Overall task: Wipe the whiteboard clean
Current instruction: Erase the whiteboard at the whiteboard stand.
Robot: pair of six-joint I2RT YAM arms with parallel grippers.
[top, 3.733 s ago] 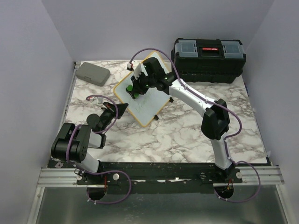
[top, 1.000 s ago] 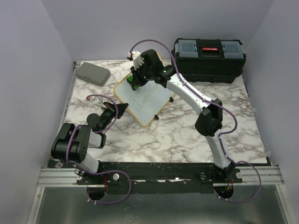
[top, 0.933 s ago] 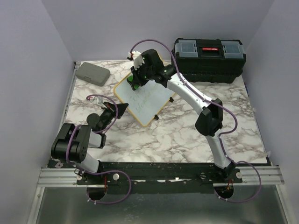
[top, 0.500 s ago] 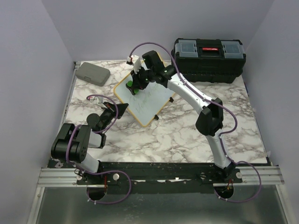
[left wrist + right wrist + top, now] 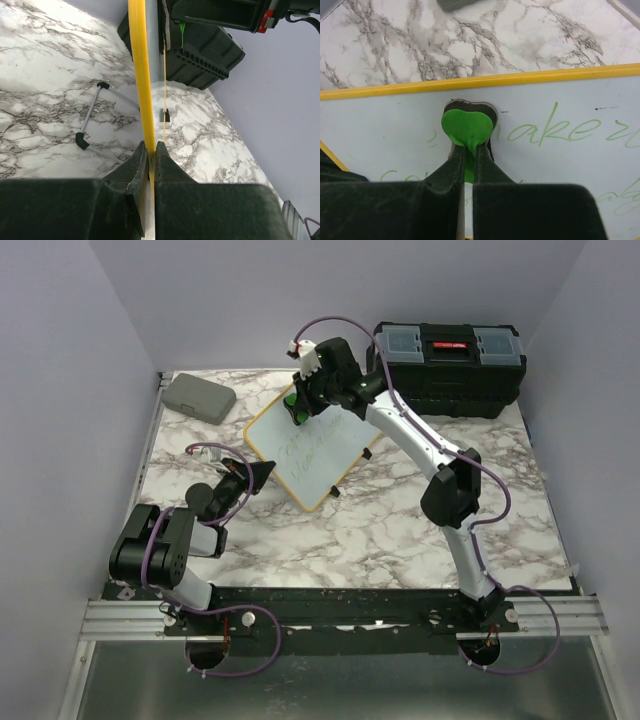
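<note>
The whiteboard [image 5: 322, 453] stands tilted at the table's middle, white with a thin yellow frame and faint green writing [image 5: 555, 131] on it. My left gripper [image 5: 264, 471] is shut on the board's near left edge; in the left wrist view its tips [image 5: 149, 146] pinch the yellow frame [image 5: 140, 75] seen edge-on. My right gripper [image 5: 298, 406] is shut on a green heart-shaped eraser [image 5: 468, 127]. The eraser's dark pad presses on the board [image 5: 385, 135] just below its far edge.
A black toolbox [image 5: 447, 356] sits at the back right, close behind the right arm's wrist. A grey rounded case [image 5: 198, 396] lies at the back left. The board's thin stand legs with black feet [image 5: 93, 108] rest on the marble behind it.
The right gripper has carried the eraser up and to the right, to the board's far edge. The left gripper has kept its hold and has not moved.
</note>
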